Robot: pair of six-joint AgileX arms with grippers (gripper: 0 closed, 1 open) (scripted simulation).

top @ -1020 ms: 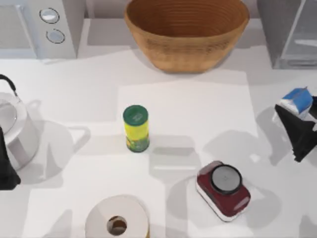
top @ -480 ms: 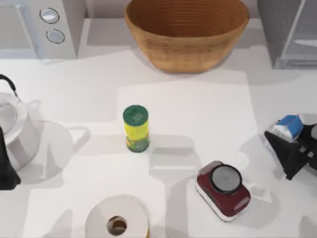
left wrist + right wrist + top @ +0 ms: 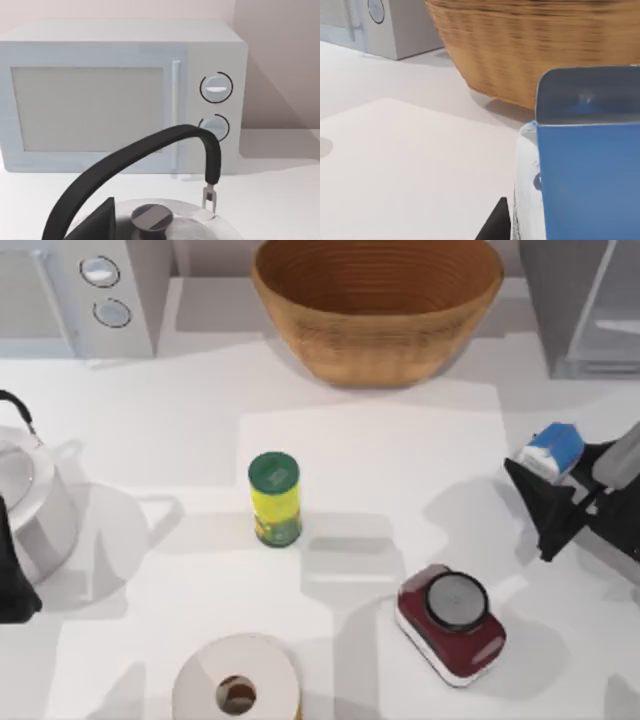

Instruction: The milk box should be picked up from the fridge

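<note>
My right gripper (image 3: 550, 502) is at the table's right side, in front of the fridge (image 3: 580, 305) and well clear of it; its dark fingers (image 3: 558, 515) are clamped on the milk box (image 3: 552, 450), which is held above the white table (image 3: 380, 470) and out of the cabinet; the carton's blue gabled top faces the top view's camera, its pale body below that. In the right wrist view the milk box (image 3: 580, 160) sits very close, blue panel and whitish side, with one dark fingertip (image 3: 495, 225) beside it; beyond it stand the woven basket (image 3: 535, 45) and a corner of the microwave (image 3: 385, 25).

The fridge stands at the back right corner, grey with a paler panel inside; the basket (image 3: 377, 305) is at the back centre, the microwave (image 3: 75, 295) with its two knobs at the back left.

On the table, the yellow can (image 3: 274, 498) with a green lid stands upright near the middle; a dark red device with a round grey top (image 3: 450, 622) lies in front of my right gripper and to its left; a paper roll (image 3: 238, 680) sits at the front edge.

My left arm (image 3: 12, 570) is parked at the left edge beside the kettle (image 3: 25, 495); its wrist view looks over the kettle's lid (image 3: 150, 220) and black handle (image 3: 150, 155) toward the microwave (image 3: 120, 95); whether its fingers are apart or together I cannot tell.
</note>
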